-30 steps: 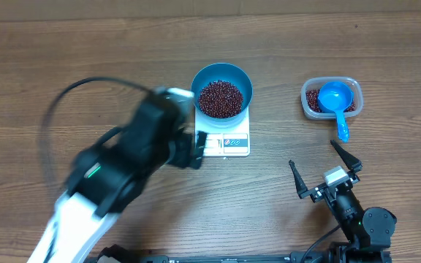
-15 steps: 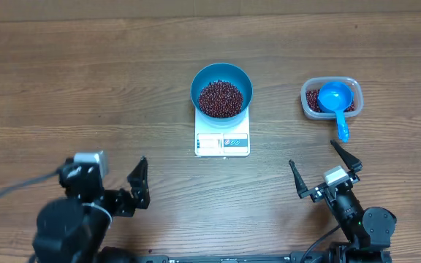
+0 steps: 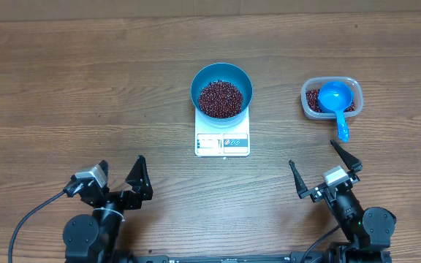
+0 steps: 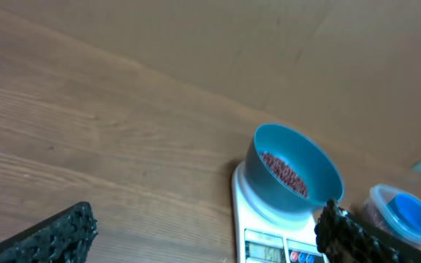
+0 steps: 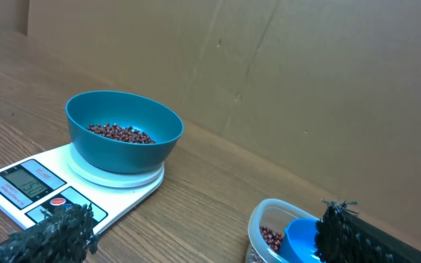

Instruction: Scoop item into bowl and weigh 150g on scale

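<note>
The blue bowl (image 3: pixel 196 85) stands on the white scale (image 3: pixel 222 144) at the table's middle, holding a layer of dark red beans (image 3: pixel 220 98). More beans lie in a clear tub (image 3: pixel 308 100) at the right, where a blue scoop (image 3: pixel 335 98) rests with its handle over the rim. My left gripper (image 3: pixel 120 175) hangs open and empty near the front left edge, far from the scale. Front right, my right gripper (image 3: pixel 313 156) is open and empty too, just short of the tub. The left wrist view shows the bowl (image 4: pixel 260 159) and scale (image 4: pixel 263 232) ahead; the right wrist view shows the bowl (image 5: pixel 123 154), scale (image 5: pixel 29 183) and tub (image 5: pixel 263 219).
A brown cardboard wall (image 5: pixel 327 88) closes off the far side of the wooden table (image 3: pixel 86 95). A black cable (image 3: pixel 28 215) loops beside the left arm at the front edge.
The left arm has pulled back from beside the scale to the front left edge of the table, its gripper still open. The right arm, bowl, tub and scoop have not moved.
</note>
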